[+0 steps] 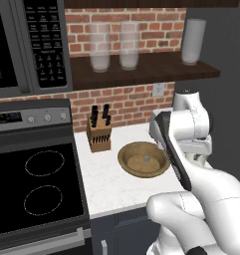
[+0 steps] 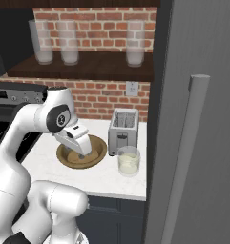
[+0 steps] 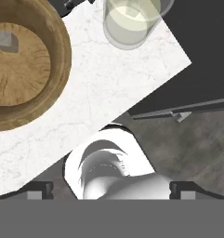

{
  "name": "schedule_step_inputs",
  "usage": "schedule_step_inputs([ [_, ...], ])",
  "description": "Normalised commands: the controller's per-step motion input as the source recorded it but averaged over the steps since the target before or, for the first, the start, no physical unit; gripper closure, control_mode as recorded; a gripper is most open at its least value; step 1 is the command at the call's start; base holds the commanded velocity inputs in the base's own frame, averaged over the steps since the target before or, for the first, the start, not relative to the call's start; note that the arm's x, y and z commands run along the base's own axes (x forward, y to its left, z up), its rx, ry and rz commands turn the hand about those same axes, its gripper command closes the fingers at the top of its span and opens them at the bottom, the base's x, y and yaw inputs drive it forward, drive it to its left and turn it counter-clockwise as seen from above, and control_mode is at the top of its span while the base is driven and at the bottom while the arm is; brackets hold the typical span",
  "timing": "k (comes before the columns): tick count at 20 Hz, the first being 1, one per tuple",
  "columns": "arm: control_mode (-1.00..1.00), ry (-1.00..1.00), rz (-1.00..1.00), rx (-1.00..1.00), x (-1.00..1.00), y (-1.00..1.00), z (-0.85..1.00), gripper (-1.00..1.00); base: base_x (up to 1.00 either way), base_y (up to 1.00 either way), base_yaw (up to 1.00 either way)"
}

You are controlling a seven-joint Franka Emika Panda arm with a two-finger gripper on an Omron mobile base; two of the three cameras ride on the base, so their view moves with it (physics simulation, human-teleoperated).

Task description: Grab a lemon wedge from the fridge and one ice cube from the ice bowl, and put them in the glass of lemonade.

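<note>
Tool (image 3: 111,188) w/ fingers wide apart, nothing held; ice cube (image 3: 6,41) sits in bowl (image 3: 48,93). Next: move right, away from bowl.

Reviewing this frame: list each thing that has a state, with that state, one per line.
fridge: door shut.
ice bowl: upright on the counter, one ice cube inside.
glass of lemonade: upright, partly full.
pincer: open, holding nothing.
toaster: slots empty.
stove: burners dark.

Red brick wall (image 1: 126,102) behind a white marble counter (image 1: 106,184), dark wooden shelf (image 1: 141,69) above.
</note>
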Motion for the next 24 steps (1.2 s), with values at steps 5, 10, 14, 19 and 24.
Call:
schedule_step_inputs([
  [5, -1.0, -0.15, 0.17, 0.0, -0.42, 0.15, 0.22, -1.0, 0.0, 0.0, 0.0],
  [10, -1.0, -0.14, 0.03, 0.03, -0.23, 0.0, 0.18, -1.0, 0.0, 0.0, 0.0],
  [14, -1.0, -0.04, 0.0, 0.0, 0.0, 0.0, 0.02, -1.0, 0.0, 0.0, 0.0],
  [19, -1.0, 0.0, 0.0, 0.0, 0.0, 0.0, 0.0, -1.0, 0.0, 0.0, 0.0],
  [24, -1.0, 0.0, 0.0, 0.0, 0.0, 0.0, 0.0, -1.0, 0.0, 0.0, 0.0],
])
